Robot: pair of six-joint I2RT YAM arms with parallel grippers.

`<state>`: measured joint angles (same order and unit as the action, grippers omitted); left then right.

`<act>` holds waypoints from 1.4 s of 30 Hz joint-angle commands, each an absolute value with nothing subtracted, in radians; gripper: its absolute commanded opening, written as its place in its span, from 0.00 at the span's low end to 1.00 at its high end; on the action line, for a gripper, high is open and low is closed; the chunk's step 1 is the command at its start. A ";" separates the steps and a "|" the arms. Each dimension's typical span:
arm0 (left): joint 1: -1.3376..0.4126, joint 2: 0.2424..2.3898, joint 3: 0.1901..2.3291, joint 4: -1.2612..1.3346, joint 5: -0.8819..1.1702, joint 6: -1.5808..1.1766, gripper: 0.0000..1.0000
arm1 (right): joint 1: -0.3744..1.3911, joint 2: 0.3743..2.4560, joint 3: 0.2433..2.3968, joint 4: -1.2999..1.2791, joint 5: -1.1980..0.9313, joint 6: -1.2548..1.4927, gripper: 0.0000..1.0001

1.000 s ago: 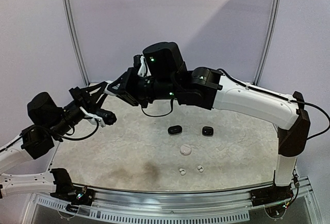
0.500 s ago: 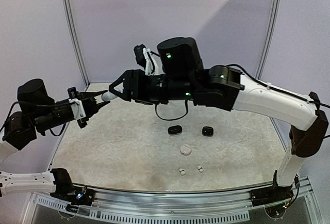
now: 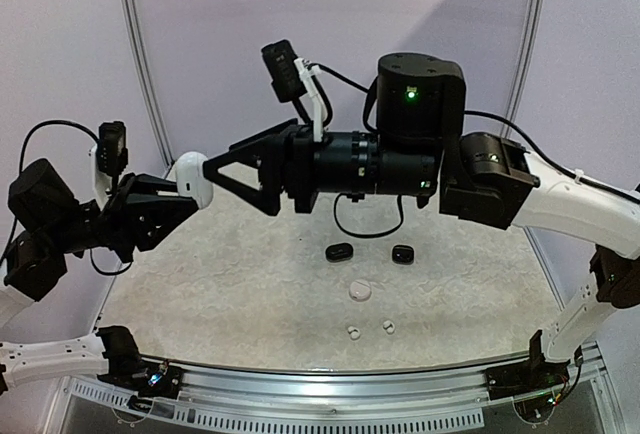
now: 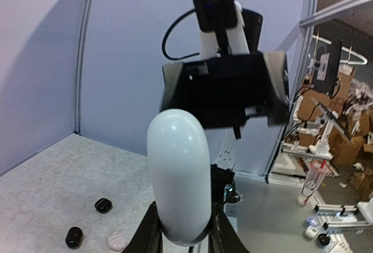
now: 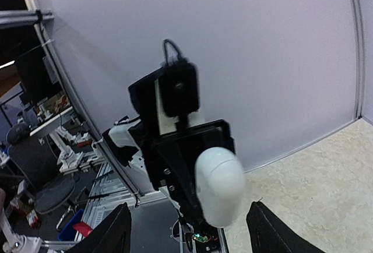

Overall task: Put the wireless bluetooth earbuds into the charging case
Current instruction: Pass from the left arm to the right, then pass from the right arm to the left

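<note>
A white oval charging case (image 3: 192,176) is up in the air at the left, lid closed, with my left gripper (image 3: 183,192) shut on its lower end. The left wrist view has the case (image 4: 178,177) standing upright between the fingers (image 4: 147,232). My right gripper (image 3: 212,166) faces it, open, a finger on either side of the case without touching. From the right wrist the case (image 5: 218,186) floats between the spread jaws of the right gripper (image 5: 189,221). Two tiny white earbuds (image 3: 352,332) (image 3: 387,327) lie on the table near the front edge.
Two black oval pieces (image 3: 340,251) (image 3: 402,253) and a small white round piece (image 3: 360,291) lie mid-table. The speckled tabletop (image 3: 220,284) is bounded by the rear wall and corner posts (image 3: 140,64). The right arm (image 3: 480,179) stretches across above the table.
Both arms rose and the left arm swung outward, carrying the case up. The right gripper's jaws spread apart from the case, leaving it in the left gripper alone.
</note>
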<state>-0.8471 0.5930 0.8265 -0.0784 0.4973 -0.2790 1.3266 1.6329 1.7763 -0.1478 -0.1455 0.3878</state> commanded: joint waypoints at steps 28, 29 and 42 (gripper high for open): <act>-0.784 0.679 0.815 0.252 0.681 -0.596 0.00 | 1.311 1.743 1.836 -0.048 -0.235 0.348 0.09; -0.784 0.677 0.812 0.251 0.681 -0.594 0.00 | 1.310 1.742 1.837 -0.055 -0.236 0.348 0.06; -0.781 0.681 1.023 -0.727 0.725 0.313 0.85 | 1.368 1.799 2.127 -0.918 -0.081 0.091 0.00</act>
<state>-0.7887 0.6468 0.9253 -0.2947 0.6960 -0.0811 1.3273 1.7329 1.9724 -0.5095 -0.1585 0.2424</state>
